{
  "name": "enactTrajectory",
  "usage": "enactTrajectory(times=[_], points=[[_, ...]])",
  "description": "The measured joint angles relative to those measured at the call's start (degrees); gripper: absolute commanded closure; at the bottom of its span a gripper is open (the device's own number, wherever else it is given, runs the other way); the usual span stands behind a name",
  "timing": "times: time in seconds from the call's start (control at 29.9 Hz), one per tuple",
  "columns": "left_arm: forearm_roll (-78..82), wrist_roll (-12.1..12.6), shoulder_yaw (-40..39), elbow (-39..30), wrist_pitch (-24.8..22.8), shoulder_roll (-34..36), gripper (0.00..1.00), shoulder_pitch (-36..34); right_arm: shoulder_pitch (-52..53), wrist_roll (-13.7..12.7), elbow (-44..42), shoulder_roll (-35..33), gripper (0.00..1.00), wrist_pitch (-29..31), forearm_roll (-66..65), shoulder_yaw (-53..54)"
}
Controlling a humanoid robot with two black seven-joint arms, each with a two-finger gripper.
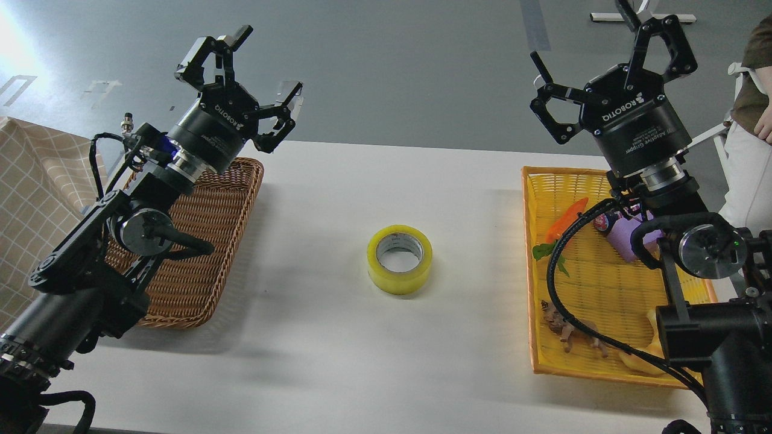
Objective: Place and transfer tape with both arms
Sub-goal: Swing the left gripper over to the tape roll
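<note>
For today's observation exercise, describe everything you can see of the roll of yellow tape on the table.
The tape is a wide roll of translucent yellow packing tape wound on a grey-white inner core, whose open hole faces upward. It lies flat on one end on the white table, near the middle, between the brown wicker basket and the yellow basket, apart from both. Only the table touches it; neither gripper is near it. It looks smooth and glossy.
</note>
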Motion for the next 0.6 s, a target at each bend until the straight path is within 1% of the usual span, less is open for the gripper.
enactTrajectory(times=[0.17,0.4,0.5,0.6], points=[[9.25,0.06,0.11,0.0,0.0,2.2,0.02,-1.18,0.54,-0.08,-1.07,0.0,0.0,0.0,-0.02,-0.08],[34.04,-0.63,-0.05,-0.63,-0.03,4.33,0.02,-2.44,0.15,-0.18,-1.21,0.0,0.0,0.0,-0.21,-0.19],[41.3,-0.65,-0.04,-2.81,-0.03,6.13,0.02,-2.77,0.02,-0.18,-1.22,0.0,0.0,0.0,-0.23,-0.19],[44.99,-0.34,0.09,-4.98,-0.02,8.13,0.02,-2.81,-0.01,-0.18,-1.22,0.0,0.0,0.0,-0.28,-0.19]])
